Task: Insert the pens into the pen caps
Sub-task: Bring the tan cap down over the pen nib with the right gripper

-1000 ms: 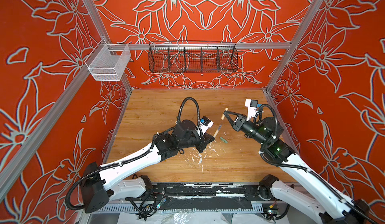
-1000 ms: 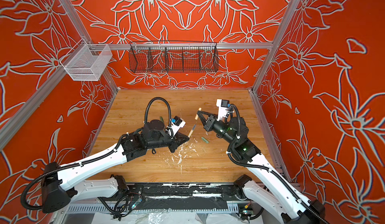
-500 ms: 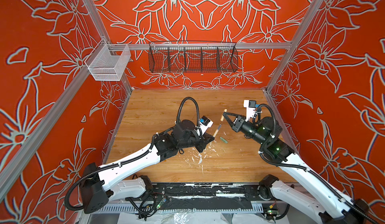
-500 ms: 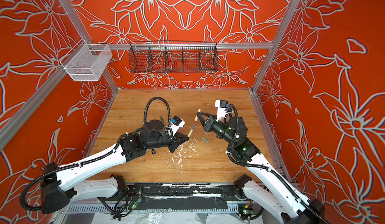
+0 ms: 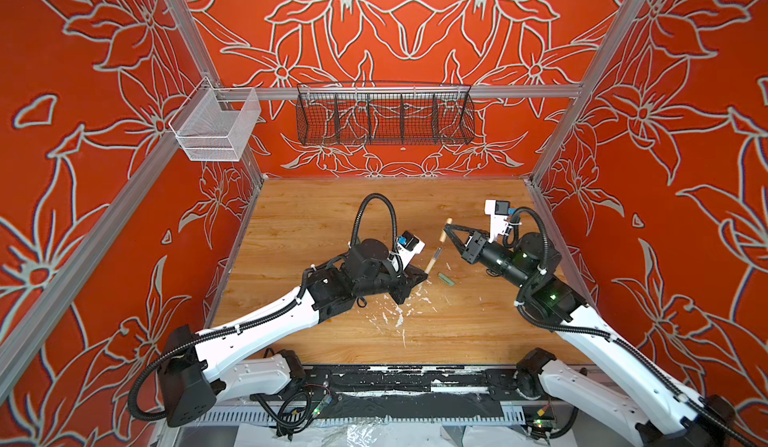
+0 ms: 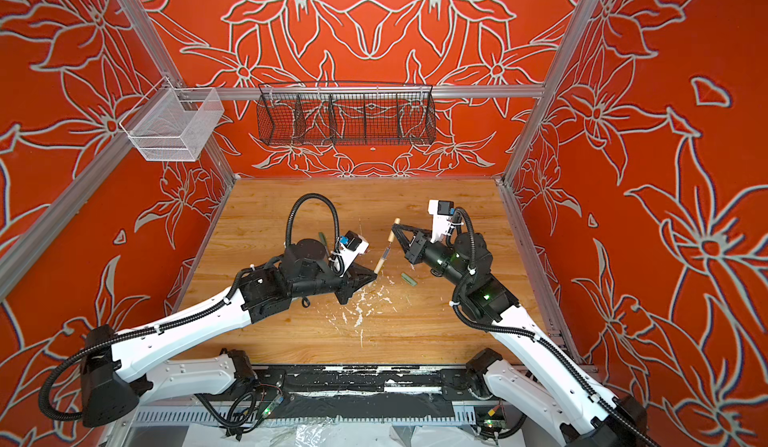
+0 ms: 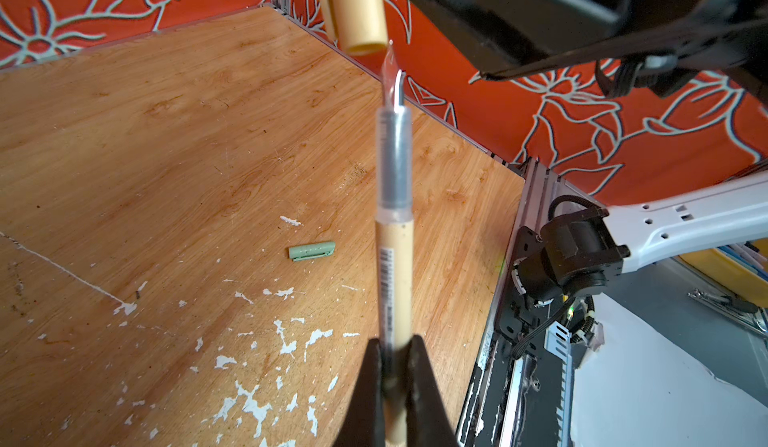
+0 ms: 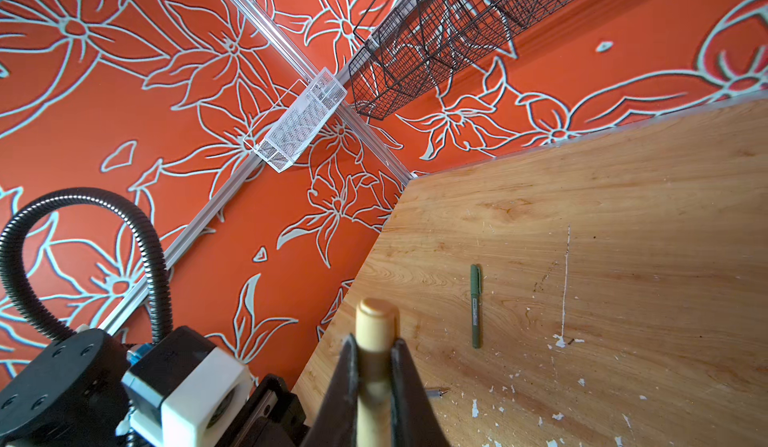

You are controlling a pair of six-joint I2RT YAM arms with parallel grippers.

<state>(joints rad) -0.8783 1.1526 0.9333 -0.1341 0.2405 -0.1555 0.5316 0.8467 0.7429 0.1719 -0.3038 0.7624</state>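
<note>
Tan pen tip at tan cap mouth
Left gripper clamps pen, right gripper clamps cap, lined up for insertion

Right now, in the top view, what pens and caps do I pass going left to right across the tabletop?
In order: dark green pen, tan pen, tan cap, pale green cap.

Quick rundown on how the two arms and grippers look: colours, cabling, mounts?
The left arm and right arm match: white link shells, black joints, black corrugated hose looped at each wrist. The left gripper and right gripper are black, tapering to a point. A white camera block sits on each wrist. The right arm's elbow shows green lights.
</note>
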